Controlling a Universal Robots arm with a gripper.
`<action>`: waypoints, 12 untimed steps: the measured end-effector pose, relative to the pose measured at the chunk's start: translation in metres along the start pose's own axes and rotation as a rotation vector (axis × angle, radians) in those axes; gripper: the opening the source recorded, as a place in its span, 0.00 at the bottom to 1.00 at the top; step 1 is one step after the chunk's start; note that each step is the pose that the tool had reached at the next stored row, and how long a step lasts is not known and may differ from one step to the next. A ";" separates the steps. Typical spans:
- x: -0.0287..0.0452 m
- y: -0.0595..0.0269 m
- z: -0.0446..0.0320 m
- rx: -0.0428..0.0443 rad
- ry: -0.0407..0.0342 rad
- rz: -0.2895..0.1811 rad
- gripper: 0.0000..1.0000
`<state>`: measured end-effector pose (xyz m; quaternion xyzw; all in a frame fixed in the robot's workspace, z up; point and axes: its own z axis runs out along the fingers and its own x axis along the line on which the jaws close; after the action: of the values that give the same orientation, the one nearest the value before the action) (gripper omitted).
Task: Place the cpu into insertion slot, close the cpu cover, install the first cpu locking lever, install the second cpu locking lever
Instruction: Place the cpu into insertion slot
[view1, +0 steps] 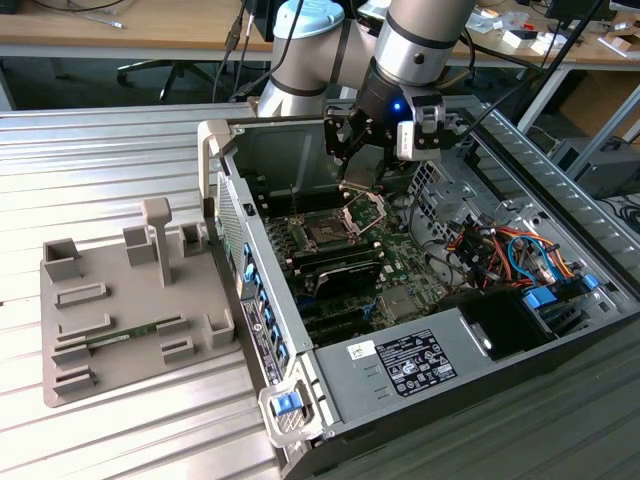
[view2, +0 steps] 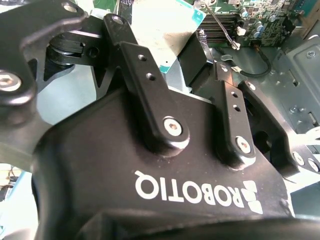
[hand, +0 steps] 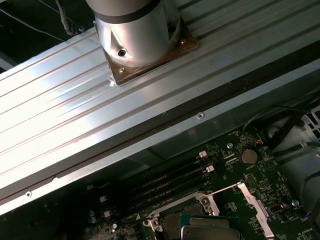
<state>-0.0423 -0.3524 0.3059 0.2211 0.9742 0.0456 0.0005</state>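
In the exterior view my gripper (view1: 352, 188) hangs inside the open computer case, just above the green circuit board (view1: 400, 262). The cpu (hand: 210, 231) is a silver-topped square with a green edge. It sits between the black fingers (view2: 150, 85) and shows as a pale plate with a teal edge (view2: 162, 30). The gripper looks shut on it. The insertion slot (view1: 325, 232) is a black square with a silver rim, just to the exterior view's left of the gripper, and its inside looks dark. The cpu cover (view1: 368, 208) stands tilted up beside the slot, under the gripper.
A grey fixture tray (view1: 110, 300) on the ribbed metal table holds a memory stick (view1: 120, 335). The case wall (view1: 232, 190), the power supply (view1: 410, 355) and coloured cables (view1: 500, 250) ring the board. Long black memory slots (hand: 170, 180) run beside the socket. The arm's base (hand: 135, 35) is bolted to the table.
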 end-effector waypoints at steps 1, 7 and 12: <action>0.0000 0.0000 0.0000 -0.0001 -0.0001 0.001 0.54; 0.0000 0.0000 0.0001 -0.0001 -0.0005 0.005 0.54; 0.0000 0.0000 0.0001 -0.0001 -0.0008 0.009 0.54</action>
<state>-0.0423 -0.3524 0.3058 0.2255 0.9732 0.0456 0.0007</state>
